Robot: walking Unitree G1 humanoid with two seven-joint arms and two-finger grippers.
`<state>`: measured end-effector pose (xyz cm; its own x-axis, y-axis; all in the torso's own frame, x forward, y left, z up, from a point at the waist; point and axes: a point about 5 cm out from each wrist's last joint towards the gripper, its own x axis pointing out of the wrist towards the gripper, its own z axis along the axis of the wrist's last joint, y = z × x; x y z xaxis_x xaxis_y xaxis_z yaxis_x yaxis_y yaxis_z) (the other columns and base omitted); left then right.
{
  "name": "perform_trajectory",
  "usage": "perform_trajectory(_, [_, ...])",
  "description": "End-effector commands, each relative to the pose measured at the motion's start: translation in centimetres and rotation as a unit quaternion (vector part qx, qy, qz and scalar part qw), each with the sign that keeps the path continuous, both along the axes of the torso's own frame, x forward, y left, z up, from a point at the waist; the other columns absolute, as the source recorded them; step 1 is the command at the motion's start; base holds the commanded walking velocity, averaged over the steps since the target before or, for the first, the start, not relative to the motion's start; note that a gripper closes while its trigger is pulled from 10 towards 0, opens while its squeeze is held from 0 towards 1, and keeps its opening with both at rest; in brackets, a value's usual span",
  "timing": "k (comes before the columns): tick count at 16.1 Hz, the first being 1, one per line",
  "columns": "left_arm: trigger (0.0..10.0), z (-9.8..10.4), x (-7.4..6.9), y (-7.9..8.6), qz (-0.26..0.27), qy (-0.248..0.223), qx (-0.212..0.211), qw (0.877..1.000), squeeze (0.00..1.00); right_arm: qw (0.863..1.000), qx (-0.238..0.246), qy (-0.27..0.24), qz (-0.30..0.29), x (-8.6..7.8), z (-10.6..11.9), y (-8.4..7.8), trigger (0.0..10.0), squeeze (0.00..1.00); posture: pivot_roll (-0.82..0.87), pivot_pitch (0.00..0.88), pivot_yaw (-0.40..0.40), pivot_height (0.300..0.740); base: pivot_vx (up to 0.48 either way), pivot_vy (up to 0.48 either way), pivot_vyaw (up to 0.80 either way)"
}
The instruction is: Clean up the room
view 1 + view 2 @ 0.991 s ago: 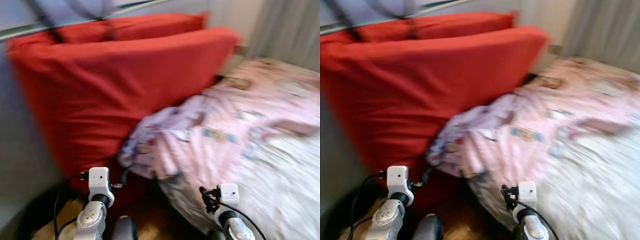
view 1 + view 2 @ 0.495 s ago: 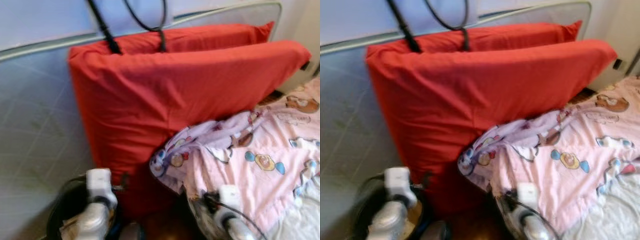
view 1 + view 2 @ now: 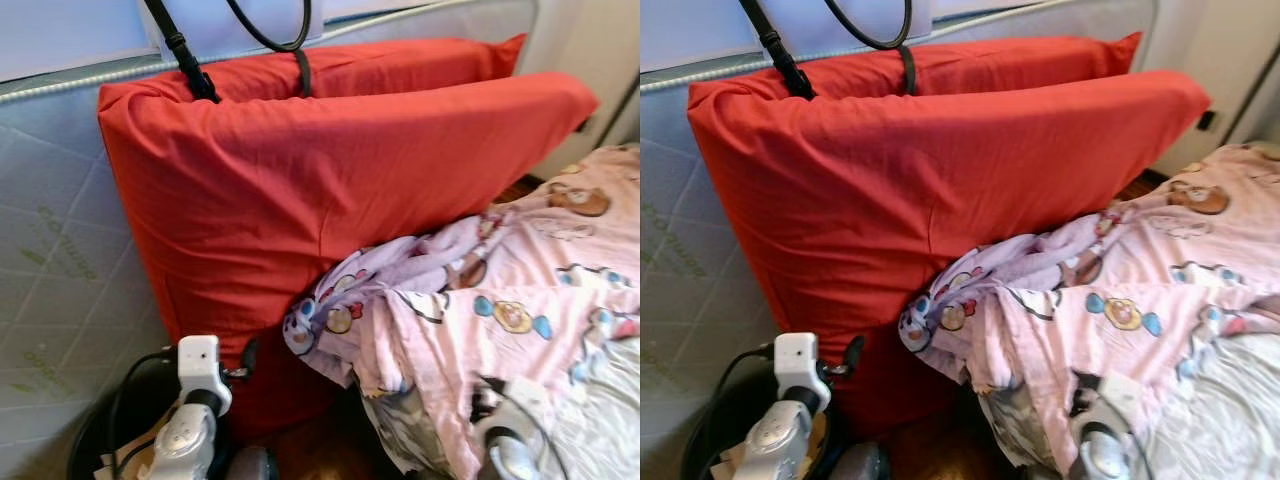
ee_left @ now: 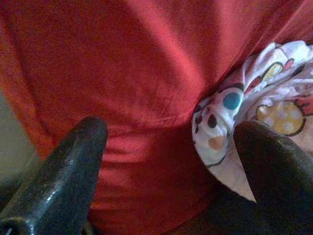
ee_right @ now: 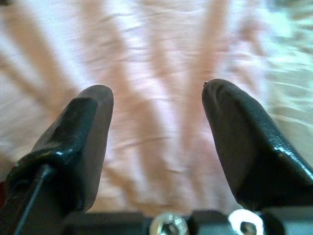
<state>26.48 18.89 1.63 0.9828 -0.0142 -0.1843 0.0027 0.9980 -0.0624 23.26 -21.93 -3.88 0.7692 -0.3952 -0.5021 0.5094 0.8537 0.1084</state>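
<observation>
My left claw (image 4: 168, 142) has its two black fingers spread apart with nothing between them, aimed at the lower part of the red cushion (image 3: 330, 190) where the blanket's corner meets it. From my head I see that arm low on the left, its white camera block raised in front of the cushion's base. My right claw (image 5: 156, 132) is also spread apart and empty, its fingers (image 5: 80, 142) hovering over pink cloth; whether they touch it I cannot tell. That arm sits low on the right, blurred, over the blanket (image 3: 510, 300).

The blanket is pink with cartoon prints and lies crumpled on the right, its near left corner bunched against the cushion. A second red cushion (image 3: 400, 65) stands just behind the first; both lean on a quilted grey mattress (image 3: 55, 250) set upright at far left. Black straps (image 3: 185, 55) hang over the cushions' top edge. A dark round bin (image 3: 115, 435) sits near left by my left arm.
</observation>
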Motion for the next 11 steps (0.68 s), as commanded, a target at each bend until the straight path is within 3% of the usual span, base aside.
perform_trajectory(1, [10.0, 0.0, -0.1, 0.2, -0.005, 0.006, 0.006, 1.0, 0.0, 1.0, 0.005, -0.005, -0.026, -0.1, 0.0, 0.0, 10.0, 1.0, 0.02, 0.0, -0.002, 0.606, 0.0, 0.0, 0.0])
perform_trajectory(4, [10.0, -0.1, -0.4, 0.3, -0.007, 0.008, 0.008, 1.0, 0.0, 0.999, 0.026, 0.004, -0.045, -0.6, -0.4, 0.3, 10.0, 1.0, 0.03, 0.0, 0.002, 0.606, 0.0, 0.0, 0.0])
perform_trajectory(7, [10.0, -0.2, -0.7, 0.5, -0.01, 0.012, 0.011, 1.0, 0.0, 0.996, 0.046, 0.044, -0.055, -1.5, -1.4, 1.0, 10.0, 1.0, 0.03, 0.0, 0.009, 0.606, 0.0, 0.0, 0.0])
perform_trajectory(8, [10.0, -0.2, -0.8, 0.5, -0.011, 0.013, 0.012, 1.0, 0.0, 0.996, 0.062, 0.052, -0.048, -1.6, -1.7, 1.3, 10.0, 0.86, 0.03, 0.0, 0.011, 0.606, 0.0, 0.0, 0.0])
perform_trajectory(10, [10.0, -0.1, -0.8, 0.6, -0.012, 0.013, 0.013, 1.0, 0.0, 0.995, 0.071, 0.059, -0.039, -1.6, -1.8, 1.6, 10.0, 0.0, 0.03, 0.0, 0.018, 0.606, 0.0, 0.0, 0.0])
perform_trajectory(11, [10.0, 0.0, -0.5, 0.5, -0.016, 0.013, 0.014, 1.0, 0.0, 0.995, 0.068, 0.072, -0.024, -1.4, -1.9, 1.9, 10.0, 0.0, 0.03, 0.0, 0.016, 0.606, 0.0, 0.0, 0.0])
